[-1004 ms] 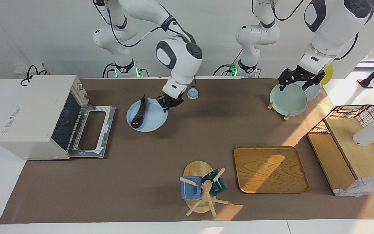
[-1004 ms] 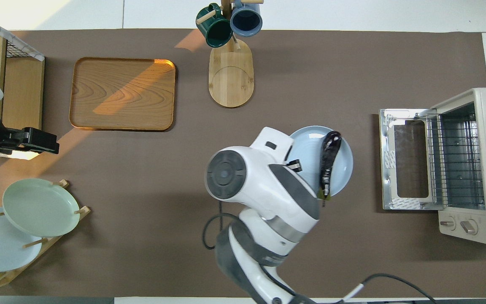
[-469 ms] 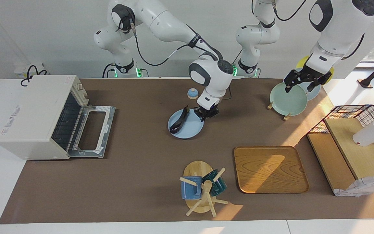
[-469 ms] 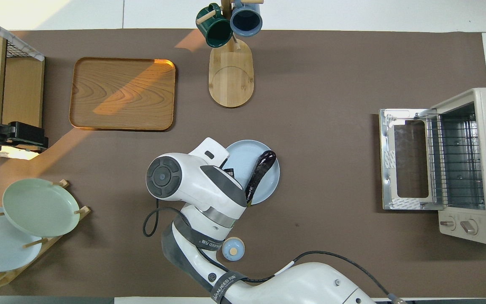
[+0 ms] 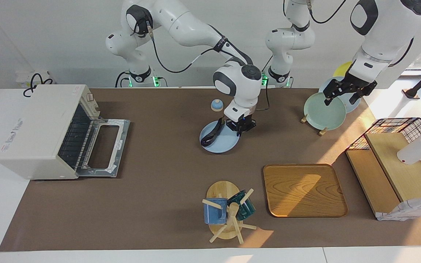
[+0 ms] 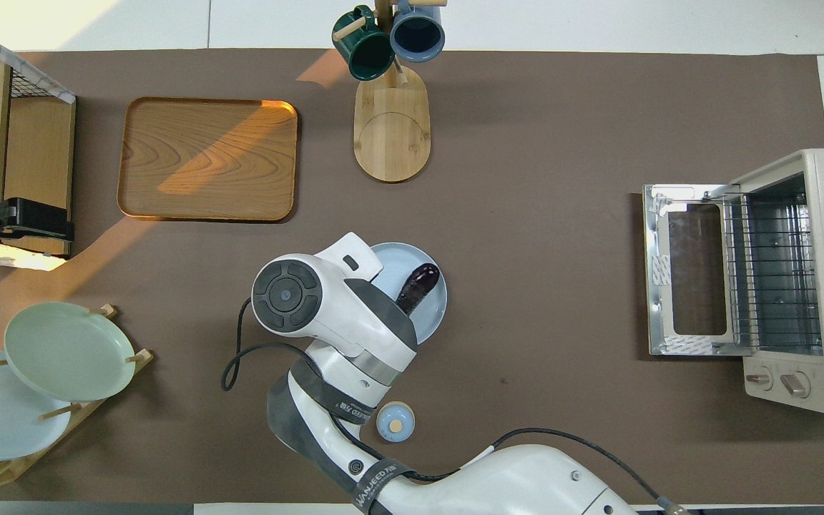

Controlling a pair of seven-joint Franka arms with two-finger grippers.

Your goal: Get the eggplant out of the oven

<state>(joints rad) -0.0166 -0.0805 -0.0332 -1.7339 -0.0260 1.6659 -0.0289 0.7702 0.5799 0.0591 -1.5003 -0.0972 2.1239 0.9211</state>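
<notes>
A brown mat covers the surface (image 5: 152, 204), with a white wall at the robots' edge. The eggplant (image 5: 211, 136) lies on a blue plate (image 5: 225, 144) mid-surface, well apart from the open oven (image 5: 42, 131) at the right arm's end. The right gripper (image 5: 240, 126) sits at the plate's rim; whether its fingers grip cannot be told. The left gripper (image 5: 345, 94) hangs over the plate rack (image 5: 320, 129), fingers spread, empty.

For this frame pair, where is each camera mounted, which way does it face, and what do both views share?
Facing view: high across the table, looking at the robots; both arms show, cut off by the top edge, right gripper at the blue plate, left gripper over the plate rack.
Overhead view: above the robots' end, looking steeply down; the right arm dominates, left gripper at the edge.
Shared: eggplant on the plate, open oven, wooden tray.
</notes>
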